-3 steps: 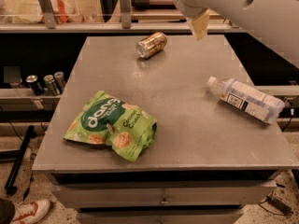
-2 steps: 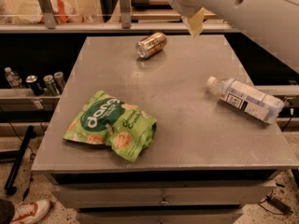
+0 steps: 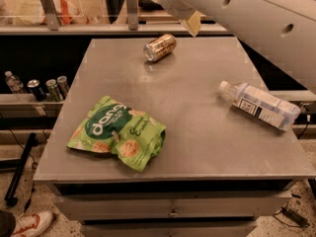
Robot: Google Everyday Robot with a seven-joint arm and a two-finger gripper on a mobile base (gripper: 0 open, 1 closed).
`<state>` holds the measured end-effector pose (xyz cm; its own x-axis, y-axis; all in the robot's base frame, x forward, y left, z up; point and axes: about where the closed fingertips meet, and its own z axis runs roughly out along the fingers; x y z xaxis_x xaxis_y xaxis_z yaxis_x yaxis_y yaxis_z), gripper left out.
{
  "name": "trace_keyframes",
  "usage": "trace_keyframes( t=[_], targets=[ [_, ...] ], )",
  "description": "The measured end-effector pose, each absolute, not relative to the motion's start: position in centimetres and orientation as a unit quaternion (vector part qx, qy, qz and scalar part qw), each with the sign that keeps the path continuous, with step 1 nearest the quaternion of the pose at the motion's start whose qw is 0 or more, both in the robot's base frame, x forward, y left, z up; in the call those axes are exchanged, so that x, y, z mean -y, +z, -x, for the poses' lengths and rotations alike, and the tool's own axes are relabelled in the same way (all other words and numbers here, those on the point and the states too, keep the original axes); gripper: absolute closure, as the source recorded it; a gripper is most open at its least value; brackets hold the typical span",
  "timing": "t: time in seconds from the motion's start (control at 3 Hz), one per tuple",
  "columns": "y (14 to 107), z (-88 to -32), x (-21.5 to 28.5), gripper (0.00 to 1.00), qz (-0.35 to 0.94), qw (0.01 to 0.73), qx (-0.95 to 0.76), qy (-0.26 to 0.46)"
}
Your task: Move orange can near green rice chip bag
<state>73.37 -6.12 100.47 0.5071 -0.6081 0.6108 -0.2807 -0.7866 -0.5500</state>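
Up near the far edge of the grey metal table [image 3: 197,132], the small orange-gold drink can [image 3: 160,47] lies on its side, well apart from the crinkled bright green rice chip bag [image 3: 117,132] by the front left corner, with bare tabletop between them. The robot's gripper [image 3: 191,22] hangs above that far edge, just right of the can (open or closed, I cannot tell). A clear plastic bottle [image 3: 260,105] lies along the right edge.

The claw [image 3: 192,23] hangs over the far edge of the table [image 3: 207,137], near the toppled orange can [image 3: 160,47].
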Motion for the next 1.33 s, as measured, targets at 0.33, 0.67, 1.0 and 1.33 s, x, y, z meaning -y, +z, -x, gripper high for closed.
trace_keyframes(
  t=[0.33,0.67,1.0,1.33],
  targets=[
    [99.2,-74.2,4.9,0.00,0.862,0.171,-0.231,-0.418],
    [99.1,-74.3,4.8,0.00,0.863,0.169,-0.227,-0.418],
    [98.8,-75.0,4.2,0.00,0.871,0.155,-0.227,-0.408],
    [97.6,-77.0,3.9,0.00,0.884,0.116,-0.233,-0.388]
  ],
)
